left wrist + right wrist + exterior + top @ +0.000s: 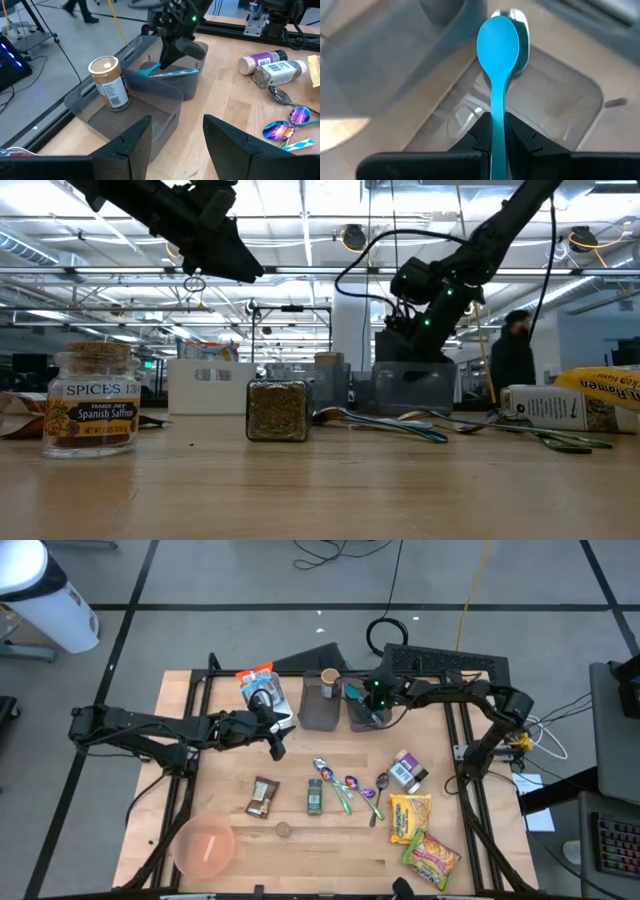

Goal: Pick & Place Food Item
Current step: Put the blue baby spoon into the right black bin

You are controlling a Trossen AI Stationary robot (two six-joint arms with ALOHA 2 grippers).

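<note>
Jaws clamped, my right gripper [498, 131] is pinching a blue spoon [497, 55] over the grey bin [368, 712] at twelve o'clock; my left gripper [174, 131] is hanging half open, empty. I'm reading "Spanish Saffron" on the jar [91, 400].

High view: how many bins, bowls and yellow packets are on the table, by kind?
Grey plastic bins: 2
Pink round bowl: 1
Yellow noodle packets: 2
Total: 5
</note>
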